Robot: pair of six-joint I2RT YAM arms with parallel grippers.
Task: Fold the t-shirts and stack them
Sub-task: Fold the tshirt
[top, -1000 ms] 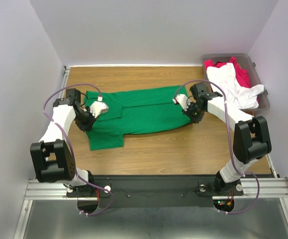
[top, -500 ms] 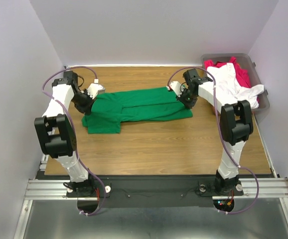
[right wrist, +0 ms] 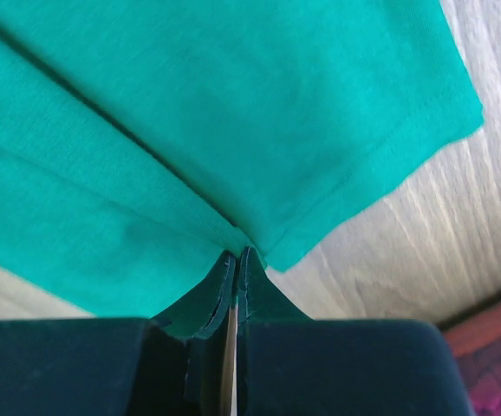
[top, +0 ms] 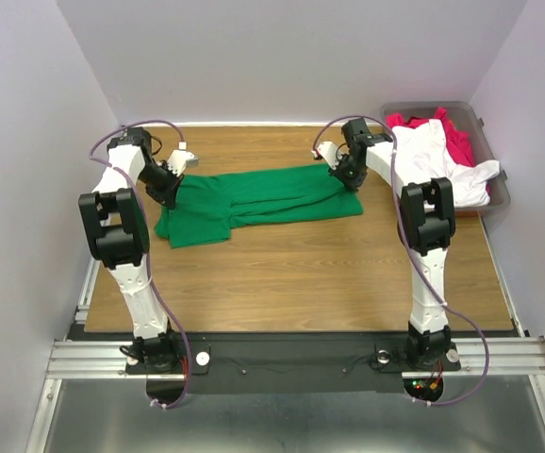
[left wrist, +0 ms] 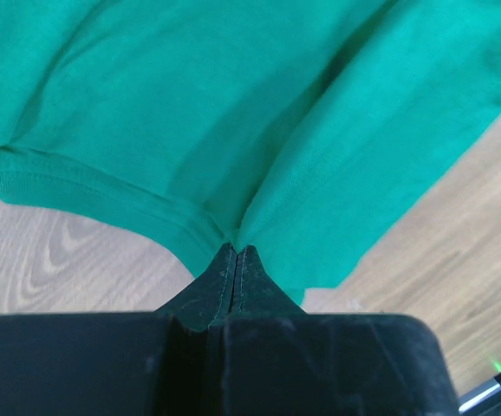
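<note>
Pale lavender walls (top: 282, 57) close in a wood-grain table (top: 291, 274) on three sides. A metal rail (top: 301, 356) runs along the near edge, where both arm bases are bolted.

Across the far half of the table lies the green t-shirt (top: 254, 200), drawn out left to right in a long band with lengthwise folds. A broader flap spreads toward the near side at its left end. The left gripper (top: 172, 185) is down at the shirt's left end and the right gripper (top: 345, 176) at its right end.

In the left wrist view the left gripper (left wrist: 235, 251) has its fingers pressed together, with green cloth (left wrist: 190, 104) gathered into a ridge that runs straight to the tips. The hem curves away over bare wood (left wrist: 60, 260). In the right wrist view the right gripper (right wrist: 236, 256) is likewise pinched on the shirt (right wrist: 233, 104), only a thin slit between its fingers, beside a hemmed corner that lies on the table (right wrist: 389, 251).

At the far right corner stands a grey-brown plastic bin (top: 433, 107), a short gap from the green shirt. A white t-shirt (top: 433, 156) spills over its near rim, and a red t-shirt (top: 459, 142) lies behind and under it.

The raised black elbow of the left arm blocks part of the table's left edge in the overhead view. How much cloth sits inside each pinch is hidden by the fingers. A blurred reddish patch at the lower right of the right wrist view is too indistinct to name.
</note>
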